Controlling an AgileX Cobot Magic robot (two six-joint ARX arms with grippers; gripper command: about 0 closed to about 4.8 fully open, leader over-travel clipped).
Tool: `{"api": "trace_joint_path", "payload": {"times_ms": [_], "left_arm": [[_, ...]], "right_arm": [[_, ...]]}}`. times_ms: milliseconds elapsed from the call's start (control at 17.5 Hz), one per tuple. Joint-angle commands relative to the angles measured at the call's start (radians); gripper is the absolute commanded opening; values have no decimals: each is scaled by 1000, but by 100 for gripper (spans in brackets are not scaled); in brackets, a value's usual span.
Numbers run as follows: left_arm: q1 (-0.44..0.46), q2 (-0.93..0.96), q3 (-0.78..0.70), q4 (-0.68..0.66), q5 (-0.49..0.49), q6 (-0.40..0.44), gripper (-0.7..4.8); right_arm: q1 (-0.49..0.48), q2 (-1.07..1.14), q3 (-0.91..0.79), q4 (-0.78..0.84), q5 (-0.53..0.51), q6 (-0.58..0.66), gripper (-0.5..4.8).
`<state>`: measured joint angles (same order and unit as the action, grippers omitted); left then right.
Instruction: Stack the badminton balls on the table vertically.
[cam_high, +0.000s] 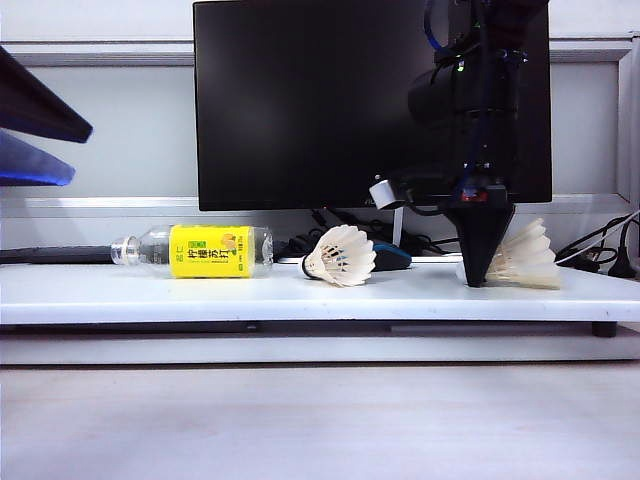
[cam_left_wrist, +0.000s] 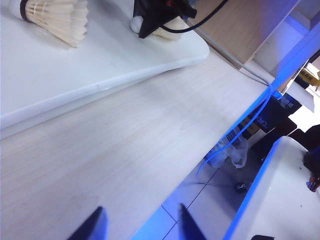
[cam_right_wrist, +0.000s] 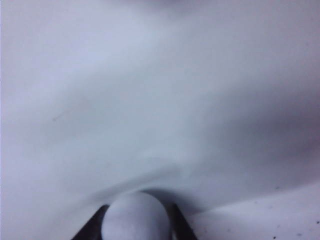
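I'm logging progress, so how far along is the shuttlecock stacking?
Nothing is stacked: both shuttlecocks lie on the table. The right gripper is down around the right shuttlecock, fingers beside its cork tip. The left gripper hangs open, away. Lifting and stacking onto the middle shuttlecock remain.

ext: low front, level | L wrist: high, oblique | R wrist: close-up on table (cam_high: 200, 290)

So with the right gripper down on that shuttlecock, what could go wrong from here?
The right gripper has its fingers around only the rounded cork tip of the right shuttlecock, so it might squirt out or tilt when lifted. That shuttlecock lies near the table's right edge beside cables, so a nudge could roll it off.
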<state>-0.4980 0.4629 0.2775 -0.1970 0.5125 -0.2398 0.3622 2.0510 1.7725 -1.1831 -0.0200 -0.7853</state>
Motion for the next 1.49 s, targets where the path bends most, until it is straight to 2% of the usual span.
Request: {"api": "trace_joint_path", "payload": {"times_ms": [57, 172, 458, 686, 915, 1030, 1201, 1316, 1487], "left_arm": [[1, -2, 6, 12, 4, 5, 192], [1, -2, 6, 13, 3, 5, 192], [1, -2, 6, 19, 3, 8, 192], [1, -2, 6, 19, 3, 8, 192], [1, -2, 5, 18, 3, 10, 192], [1, -2, 5, 19, 3, 21, 192], [1, -1, 5, 19, 4, 21, 192], [1, -2, 5, 22, 4, 21, 192], [1, -2, 5, 22, 4, 20, 192]], "right_arm": [[1, 1, -1, 34, -3, 0, 142], [2, 1, 0, 54, -29, 11, 142], [0, 1, 0, 171, -160, 138, 144], [-6, -10, 0, 336, -196, 274, 160], [-38, -59, 0, 453, -307, 373, 158], [-58, -77, 1, 453, -309, 369, 158], [-56, -73, 10, 266, -256, 204, 181], [-42, -67, 10, 210, -156, 151, 181], [-42, -65, 11, 190, -100, 77, 181]]}}
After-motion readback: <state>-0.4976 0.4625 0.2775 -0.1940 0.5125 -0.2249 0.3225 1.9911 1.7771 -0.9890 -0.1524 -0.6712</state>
